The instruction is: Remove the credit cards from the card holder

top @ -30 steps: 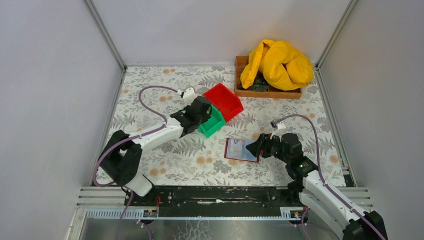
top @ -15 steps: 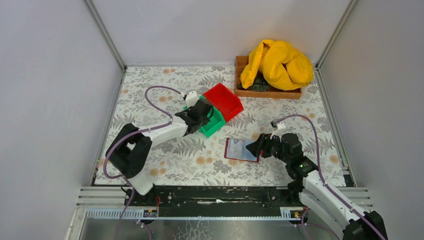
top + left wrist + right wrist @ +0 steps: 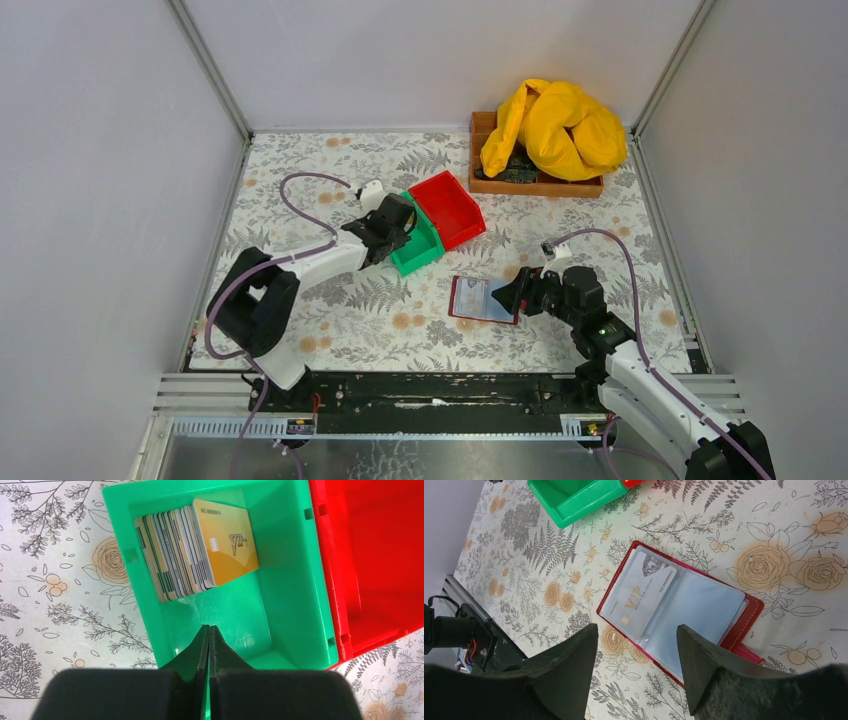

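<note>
- Green plastic walls of a small open bin (image 3: 295,580) fill my left wrist view. Inside it a stack of thin credit cards (image 3: 175,550) stands on edge and leans, with a gold one marked VIP at the front.
- My left gripper (image 3: 209,635) is pinched fully together, finger against finger, with nothing between them. Its tip sits over the near part of the green bin's floor, apart from the stack.
- Against a second ago, my left arm has drawn back toward the left. My wrist then covered part of the green bin from above, and it still does.
- A bright red plastic bin (image 3: 450,205) sits touching the green bin's far right side, as it did before.
- The flat dark red card holder (image 3: 751,612) lies open on the floral-patterned table (image 3: 300,170), near the middle and well apart from both bins. It has not shifted.
- One white-grey card with VIP lettering (image 3: 639,597) is still tucked inside a clear sleeve of the holder.
- My right gripper (image 3: 636,630) stands spread wide over the holder's near edge and holds nothing. I cannot tell whether it touches the holder. It is where it was a second ago.
- A crumpled yellow cloth (image 3: 555,125) rests on a shallow wooden tray (image 3: 540,186) at the far right of the table.
</note>
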`<state>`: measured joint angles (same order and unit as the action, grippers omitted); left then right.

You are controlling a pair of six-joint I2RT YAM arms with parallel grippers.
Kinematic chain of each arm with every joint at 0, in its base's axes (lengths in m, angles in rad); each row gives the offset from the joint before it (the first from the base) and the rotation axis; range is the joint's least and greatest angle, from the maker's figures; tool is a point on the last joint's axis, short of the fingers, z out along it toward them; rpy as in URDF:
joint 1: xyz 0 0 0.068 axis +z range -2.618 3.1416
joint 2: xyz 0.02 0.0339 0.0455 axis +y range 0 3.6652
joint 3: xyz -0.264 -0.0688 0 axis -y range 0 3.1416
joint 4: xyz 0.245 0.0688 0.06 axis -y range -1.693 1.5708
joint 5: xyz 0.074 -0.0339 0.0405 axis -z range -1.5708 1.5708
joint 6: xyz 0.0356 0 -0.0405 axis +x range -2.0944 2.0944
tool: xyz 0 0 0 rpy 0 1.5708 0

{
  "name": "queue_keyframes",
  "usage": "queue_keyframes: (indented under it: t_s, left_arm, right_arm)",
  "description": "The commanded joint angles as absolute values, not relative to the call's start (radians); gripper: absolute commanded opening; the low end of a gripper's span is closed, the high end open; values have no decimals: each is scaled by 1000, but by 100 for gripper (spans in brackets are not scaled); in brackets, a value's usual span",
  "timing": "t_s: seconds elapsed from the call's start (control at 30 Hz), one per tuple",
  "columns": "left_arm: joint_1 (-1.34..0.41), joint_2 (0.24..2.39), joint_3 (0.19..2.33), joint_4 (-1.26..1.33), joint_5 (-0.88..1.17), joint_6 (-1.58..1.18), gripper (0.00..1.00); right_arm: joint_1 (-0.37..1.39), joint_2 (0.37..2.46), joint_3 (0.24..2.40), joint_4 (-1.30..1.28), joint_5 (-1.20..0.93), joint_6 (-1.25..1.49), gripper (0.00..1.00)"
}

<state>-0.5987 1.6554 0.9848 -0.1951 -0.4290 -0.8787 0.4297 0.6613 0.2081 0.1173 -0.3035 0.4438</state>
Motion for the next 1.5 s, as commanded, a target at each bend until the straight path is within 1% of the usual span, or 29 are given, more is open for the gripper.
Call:
queue_keyframes:
  t_s: [0.0, 0.2, 0.23, 0.27, 0.33, 0.4, 0.43, 0.47, 0.5, 0.6, 0.7, 0.8, 0.87, 1.07, 1.3, 1.37, 1.47]
  left_arm:
    - [-591, 1610, 969, -199, -441, -851, 0]
    - [-623, 1505, 972, -146, -454, -815, 0]
    - [-639, 1483, 970, -136, -475, -805, 1]
    - [-661, 1460, 966, -124, -502, -792, 5]
    - [-713, 1409, 949, -103, -586, -756, 20]
    - [-748, 1352, 920, -87, -642, -745, 71]
    - [-748, 1324, 901, -79, -629, -745, 82]
    - [-745, 1297, 881, -60, -606, -739, 90]
    - [-739, 1276, 863, -42, -573, -727, 93]
    - [-724, 1234, 829, -25, -499, -713, 96]
    - [-696, 1209, 800, -24, -488, -746, 93]
    - [-680, 1195, 776, -41, -495, -801, 91]
    - [-683, 1181, 720, 6, -507, -819, 91]
    - [-683, 1169, 598, 111, -582, -787, 90]
    - [-686, 1165, 568, 153, -605, -776, 89]
    - [-686, 1161, 569, 152, -612, -769, 89]
    - [-686, 1159, 568, 150, -608, -769, 89]
  right_arm:
    - [429, 665, 237, 147, -288, 426, 66]
    - [429, 686, 249, 137, -280, 415, 67]
    - [429, 694, 256, 132, -277, 409, 68]
    - [429, 704, 265, 123, -273, 408, 68]
    - [429, 729, 296, 98, -275, 411, 69]
    - [435, 767, 352, 62, -275, 402, 69]
    - [448, 791, 381, 35, -248, 391, 69]
    - [467, 820, 406, 9, -204, 375, 70]
    - [490, 849, 434, -14, -156, 362, 70]
    - [596, 948, 503, -58, -28, 341, 70]
    - [712, 1066, 565, -63, 86, 355, 70]
    - [794, 1184, 625, -81, 207, 374, 70]
    - [832, 1227, 659, -98, 289, 396, 70]
    - [860, 1313, 705, -96, 354, 473, 69]
    - [920, 1475, 812, -124, 412, 531, 65]
    - [922, 1494, 810, -111, 408, 567, 62]
    - [921, 1499, 795, -90, 404, 592, 61]
